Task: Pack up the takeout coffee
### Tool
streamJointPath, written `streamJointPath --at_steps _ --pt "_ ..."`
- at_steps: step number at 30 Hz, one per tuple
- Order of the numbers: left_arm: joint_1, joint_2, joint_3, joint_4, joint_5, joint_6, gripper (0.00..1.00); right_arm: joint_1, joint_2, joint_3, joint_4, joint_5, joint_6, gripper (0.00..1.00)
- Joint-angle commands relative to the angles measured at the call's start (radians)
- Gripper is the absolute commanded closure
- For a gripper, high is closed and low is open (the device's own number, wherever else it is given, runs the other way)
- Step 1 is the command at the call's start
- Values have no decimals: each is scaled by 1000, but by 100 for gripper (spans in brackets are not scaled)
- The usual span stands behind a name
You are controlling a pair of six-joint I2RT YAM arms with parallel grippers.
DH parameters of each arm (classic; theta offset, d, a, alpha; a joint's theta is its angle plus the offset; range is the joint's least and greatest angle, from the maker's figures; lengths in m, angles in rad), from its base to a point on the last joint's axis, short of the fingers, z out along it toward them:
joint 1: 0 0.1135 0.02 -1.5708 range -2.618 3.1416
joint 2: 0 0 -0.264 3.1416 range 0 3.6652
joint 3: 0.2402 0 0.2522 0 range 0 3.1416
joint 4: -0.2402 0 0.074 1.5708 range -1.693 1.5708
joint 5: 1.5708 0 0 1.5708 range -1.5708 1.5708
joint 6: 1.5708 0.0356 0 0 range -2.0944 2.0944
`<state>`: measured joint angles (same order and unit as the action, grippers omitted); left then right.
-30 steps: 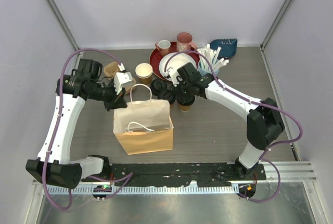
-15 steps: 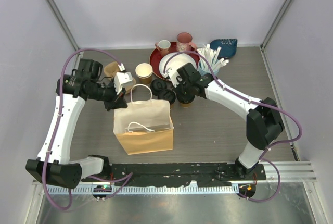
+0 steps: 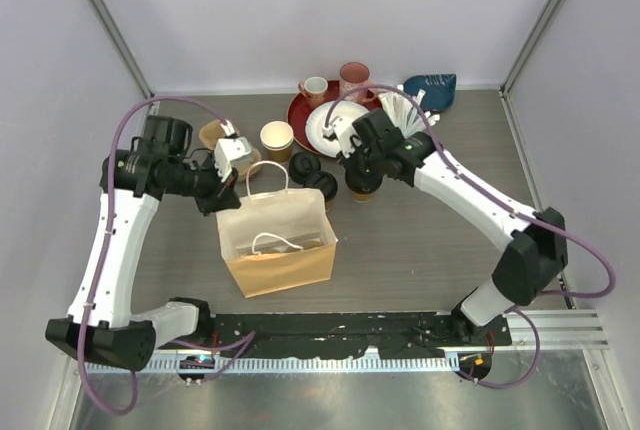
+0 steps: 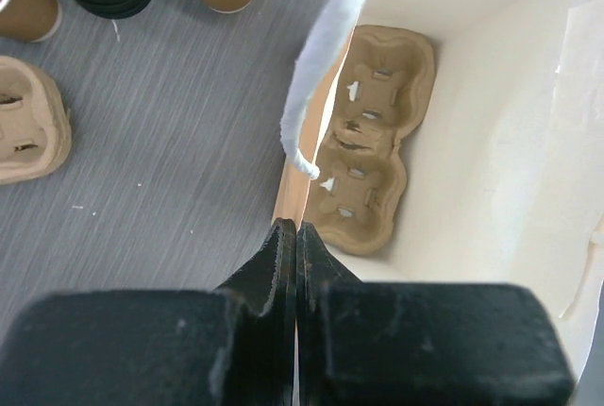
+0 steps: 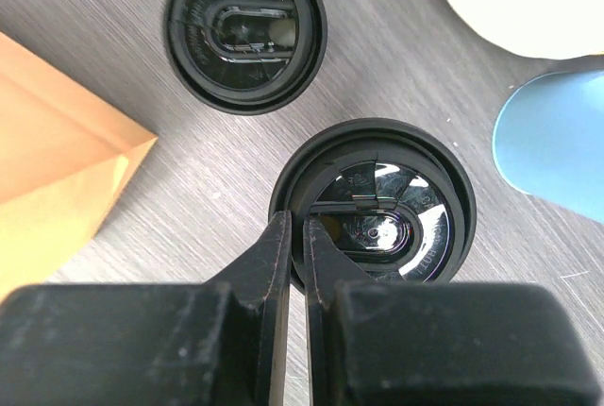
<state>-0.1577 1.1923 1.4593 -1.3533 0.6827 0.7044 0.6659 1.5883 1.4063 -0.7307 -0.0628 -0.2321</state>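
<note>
Top external: 3 cups w/ lids [image 3: 305, 165], 1 bag [image 3: 283, 218].

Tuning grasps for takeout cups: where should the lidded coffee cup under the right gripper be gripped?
Pinch the lid's raised rim from straight above, one jaw inside, one outside. The coffee cup stands upright, lid facing up, and the right gripper straddles that rim.
</note>
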Motion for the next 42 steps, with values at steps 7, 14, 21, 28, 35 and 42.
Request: streamJointPath --at_steps 7,14,21,28,35,42 --pt "-14 -187 52 -104 -63 -91 100 81 -226 252 -225 -66 40 99" --pt "-13 -166 33 -145 -86 -131 100 231 -228 459 -369 -32 -7 99" --pt "-14 -109 35 -132 -72 -181 100 311 -200 672 -458 -55 -45 99" --pt "-14 -74 33 -121 -55 -177 100 429 -123 747 -460 -134 -104 99" --pt "-14 -56 45 -173 -5 -90 100 501 -7 789 -495 -147 -223 99" --pt "-14 -5 70 -221 32 -23 100 500 55 812 -509 -153 -338 99"
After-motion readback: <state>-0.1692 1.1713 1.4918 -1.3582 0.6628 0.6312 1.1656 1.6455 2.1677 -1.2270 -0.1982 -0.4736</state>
